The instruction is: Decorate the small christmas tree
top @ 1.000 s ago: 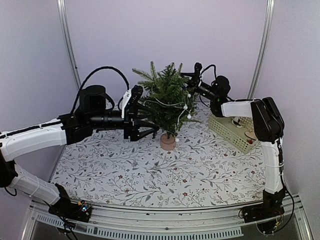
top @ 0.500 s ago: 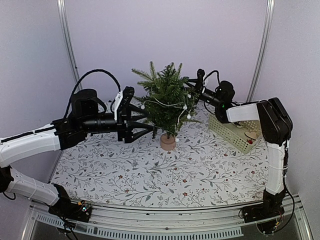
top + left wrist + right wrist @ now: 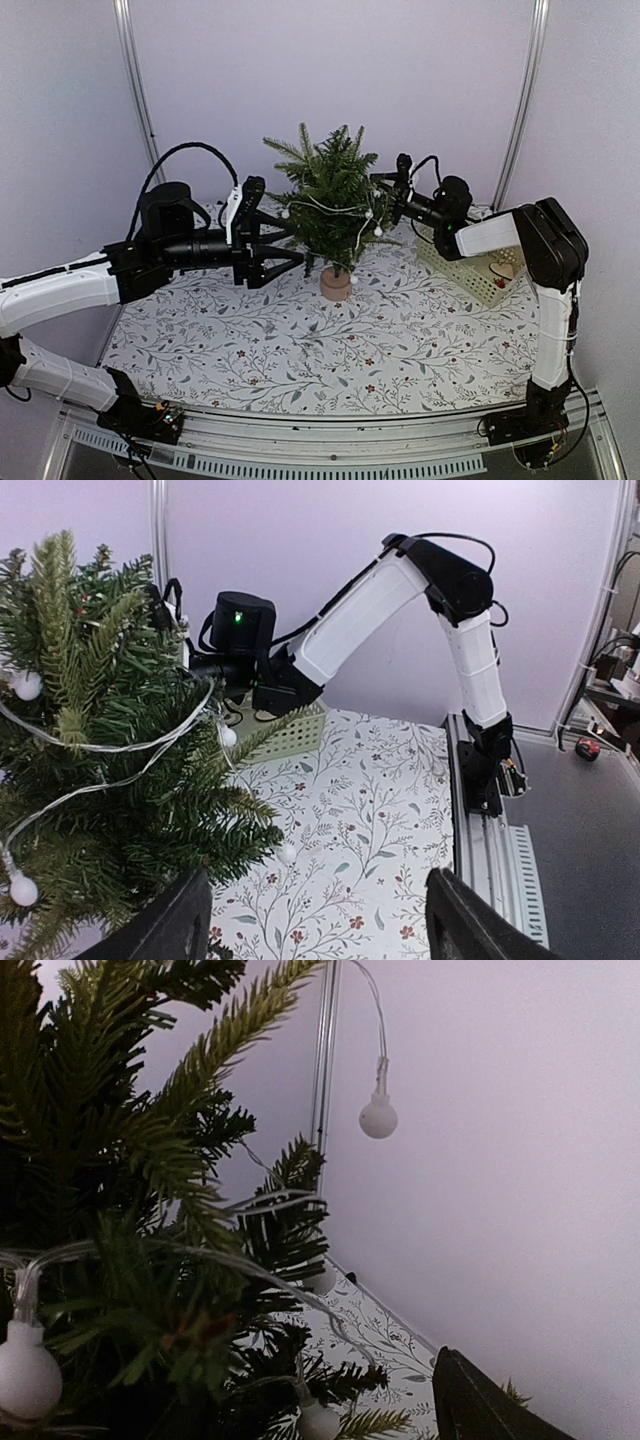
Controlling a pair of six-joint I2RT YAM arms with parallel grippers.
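The small christmas tree (image 3: 335,205) stands on its tan base (image 3: 336,285) at the middle back of the table, with a string of white ball lights (image 3: 370,214) draped over its branches. My left gripper (image 3: 290,240) hovers just left of the tree, open and empty. In the left wrist view its fingers (image 3: 170,930) stand wide apart, and the tree (image 3: 100,730) fills the left side. My right gripper (image 3: 388,195) is at the tree's right edge, open. In the right wrist view one finger (image 3: 480,1405) shows at the bottom right, branches (image 3: 130,1240) are close, and a bulb (image 3: 378,1118) hangs above.
A pale slatted basket (image 3: 470,265) sits at the right back of the table, under the right forearm. It also shows as the basket (image 3: 290,730) behind the tree in the left wrist view. The flowered tablecloth (image 3: 300,350) covers the table, and metal frame posts (image 3: 135,90) stand at the back corners.
My left gripper has drawn back to the left, away from the branches. My right gripper has moved lower at the tree's right edge and its jaws have widened.
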